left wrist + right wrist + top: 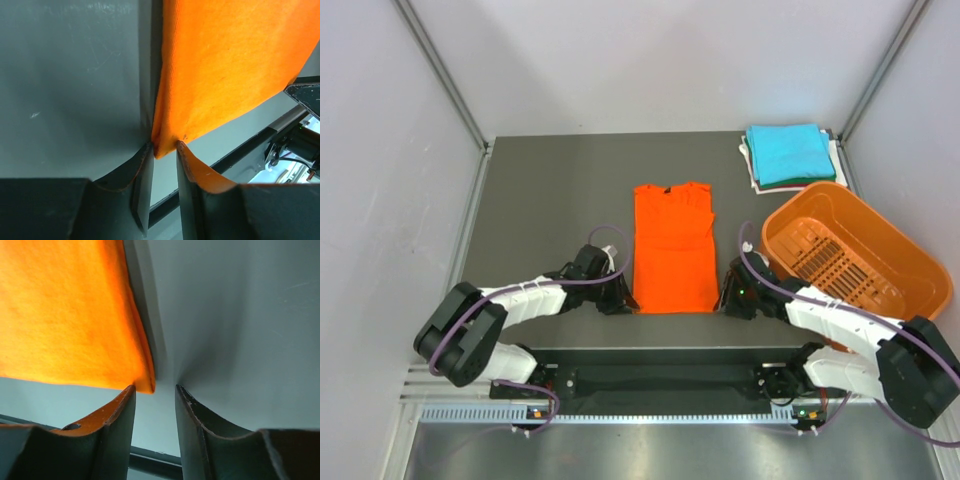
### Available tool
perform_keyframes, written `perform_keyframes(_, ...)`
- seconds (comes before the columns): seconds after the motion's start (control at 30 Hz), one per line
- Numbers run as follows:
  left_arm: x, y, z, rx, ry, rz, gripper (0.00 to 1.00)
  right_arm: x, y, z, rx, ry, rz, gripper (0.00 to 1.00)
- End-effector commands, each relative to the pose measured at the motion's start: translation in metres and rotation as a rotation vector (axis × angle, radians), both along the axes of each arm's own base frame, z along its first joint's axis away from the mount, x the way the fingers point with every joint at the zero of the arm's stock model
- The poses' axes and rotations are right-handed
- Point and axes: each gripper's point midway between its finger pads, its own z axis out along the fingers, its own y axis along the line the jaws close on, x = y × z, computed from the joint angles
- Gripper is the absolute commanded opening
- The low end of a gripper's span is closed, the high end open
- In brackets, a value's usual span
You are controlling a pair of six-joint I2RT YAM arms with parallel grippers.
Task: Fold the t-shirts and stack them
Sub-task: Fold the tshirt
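Note:
A bright orange t-shirt [673, 250] lies lengthwise in the middle of the dark table, its sides folded in. My left gripper [623, 300] is at its near left corner. In the left wrist view that corner [165, 149] fills the narrow gap between the two fingertips, with the left gripper [164, 145] still part open. My right gripper [728, 300] is at the near right corner and stands open. There the cloth corner [144, 385] only touches the tip of one finger [127, 392]. A turquoise t-shirt [788, 152] lies folded square on white and dark ones at the back right.
A rigid orange slotted basket [855, 260] stands tilted at the right, close behind my right arm. The table's near edge and a black rail run just below both grippers. Grey walls close in the left, right and back sides.

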Motion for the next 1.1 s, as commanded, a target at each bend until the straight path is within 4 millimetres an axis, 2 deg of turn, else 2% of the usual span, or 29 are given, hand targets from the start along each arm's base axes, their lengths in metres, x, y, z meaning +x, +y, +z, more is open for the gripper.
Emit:
perform_keyframes(0.0,-0.005,0.022,-0.024,0.141,0.026,0.027,0.31,0.002,0.007,-0.002,0.029,-0.011,-0.003,0.38)
perform_keyframes(0.17,-0.006,0.025,-0.023,0.157,0.029,0.033,0.29,-0.002,0.006,-0.007,0.025,0.008,-0.005,0.34)
perform_keyframes(0.37,-0.009,0.024,-0.018,0.158,0.018,0.034,0.33,-0.001,0.007,-0.006,0.026,0.005,-0.004,0.27)
perform_keyframes(0.4,-0.008,0.025,-0.016,0.163,0.011,0.032,0.33,-0.001,0.006,-0.005,0.029,0.003,-0.003,0.25)
perform_keyframes(0.47,-0.008,0.028,-0.016,0.19,0.004,0.038,0.33,-0.002,0.004,-0.007,0.025,0.004,-0.008,0.14)
perform_keyframes(0.5,-0.008,0.028,-0.015,0.192,-0.001,0.035,0.33,-0.003,0.004,-0.007,0.024,0.005,-0.009,0.02)
perform_keyframes(0.67,-0.008,0.022,-0.014,0.171,-0.007,0.024,0.32,-0.006,0.002,-0.011,0.02,0.008,-0.007,0.0)
perform_keyframes(0.9,-0.011,0.016,-0.015,0.161,0.01,0.019,0.14,-0.004,0.003,-0.007,0.032,-0.012,0.002,0.0)
perform_keyframes(0.93,-0.013,0.015,-0.014,0.165,0.01,0.01,0.05,-0.003,0.004,-0.005,0.032,-0.016,0.007,0.0)
perform_keyframes(0.97,-0.014,0.014,-0.012,0.163,0.007,0.009,0.0,-0.004,0.003,-0.005,0.026,-0.014,0.01,0.0)
perform_keyframes(1.07,-0.015,0.008,-0.002,0.138,-0.004,0.007,0.0,-0.001,0.002,0.004,0.023,-0.039,0.014,0.0)
